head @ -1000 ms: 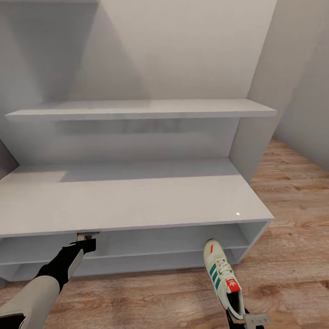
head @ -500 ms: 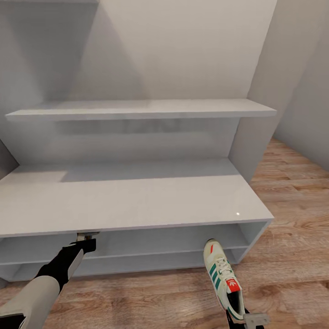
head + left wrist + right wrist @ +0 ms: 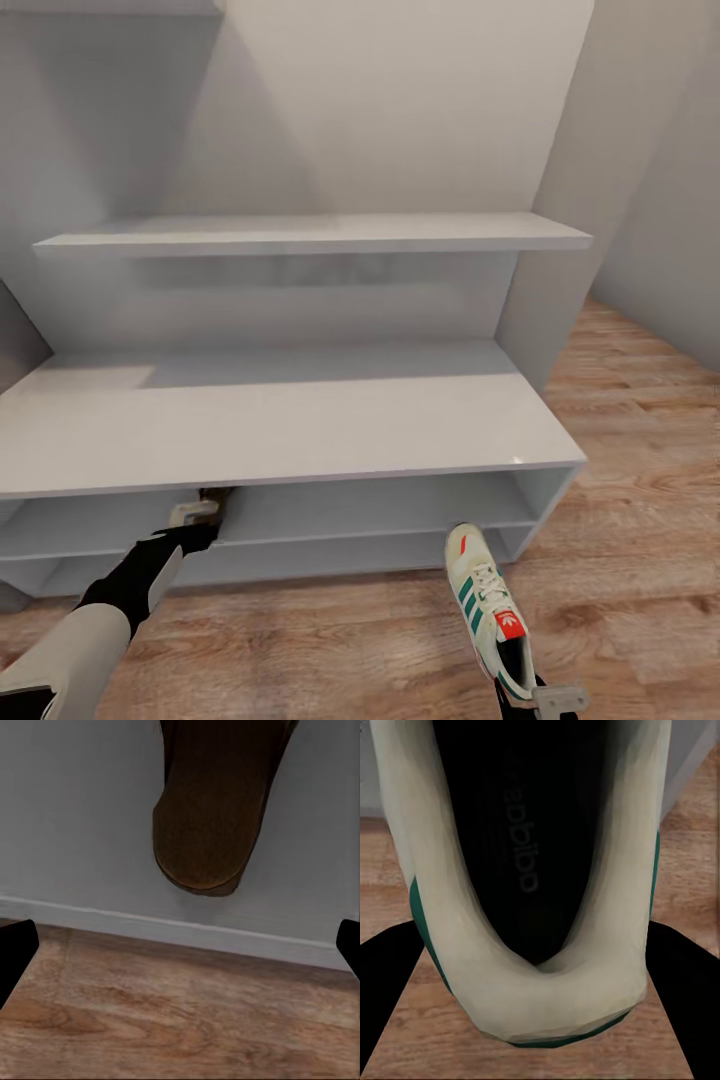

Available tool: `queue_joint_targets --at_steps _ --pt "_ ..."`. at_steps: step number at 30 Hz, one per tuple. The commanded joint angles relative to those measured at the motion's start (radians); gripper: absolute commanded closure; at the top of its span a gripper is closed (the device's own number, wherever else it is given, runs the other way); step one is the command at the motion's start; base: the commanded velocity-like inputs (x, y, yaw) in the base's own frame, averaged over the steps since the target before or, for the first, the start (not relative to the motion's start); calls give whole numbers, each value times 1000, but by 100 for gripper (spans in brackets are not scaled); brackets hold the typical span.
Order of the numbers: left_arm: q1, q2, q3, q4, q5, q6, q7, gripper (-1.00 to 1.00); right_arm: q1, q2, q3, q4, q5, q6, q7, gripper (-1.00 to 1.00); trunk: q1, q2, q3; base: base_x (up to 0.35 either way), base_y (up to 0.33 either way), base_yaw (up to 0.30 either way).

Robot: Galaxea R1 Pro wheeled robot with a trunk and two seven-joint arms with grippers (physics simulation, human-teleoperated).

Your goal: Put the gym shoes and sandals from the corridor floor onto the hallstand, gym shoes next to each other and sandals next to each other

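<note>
Hallstand; left wrist: sandal, possibly released.

The hallstand was finished in smooth, faintly glossy grey. The corridor floor was grained wood. The sandal looked like matt brown leather.

Soft, even, fairly bright light fills the scene, with no hard glare. A small white highlight sits on the near right corner of the hallstand top. A broad soft shadow darkens the back panel at far left, and another lies under the floating shelf. The open shelf levels are dimmer. The renders look slightly soft, and the wrist views are blurrier up close, the gym shoe heel smeared.
</note>
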Motion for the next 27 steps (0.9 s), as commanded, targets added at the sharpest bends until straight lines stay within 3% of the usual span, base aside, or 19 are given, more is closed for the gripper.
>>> queue_joint_targets --at_steps 1,10,15,18,23,24,27 --pt "0 0 0 -2 6 6 3 -100 -1 0 -6 1 7 -3 3 100 -1 0 -1 -324 0 0" --pt "2 0 -3 -1 7 -3 -2 -100 0 0 -6 1 7 -3 3 100 -1 0 -1 -332 0 0" --pt "47 0 0 -2 16 -13 -8 -100 0 0 -6 1 7 -3 3 100 -1 0 -1 -335 0 0" --pt "89 0 3 -2 19 -53 -10 -100 0 0 -6 1 7 -3 3 100 -1 0 -1 -335 0 0" --pt "210 0 4 5 20 -242 -15 -100 -1 0 -6 1 7 -3 3 100 -1 0 -1 -335 0 0" --pt "279 0 5 7 20 -318 -53 -100 -1 0 -6 1 7 -3 3 100 -1 0 -1 -335 0 0" --pt "349 2 7 11 23 -393 -140 -100 -1 1 -6 1 8 -3 2 100 -1 0 -1 -331 0 0"
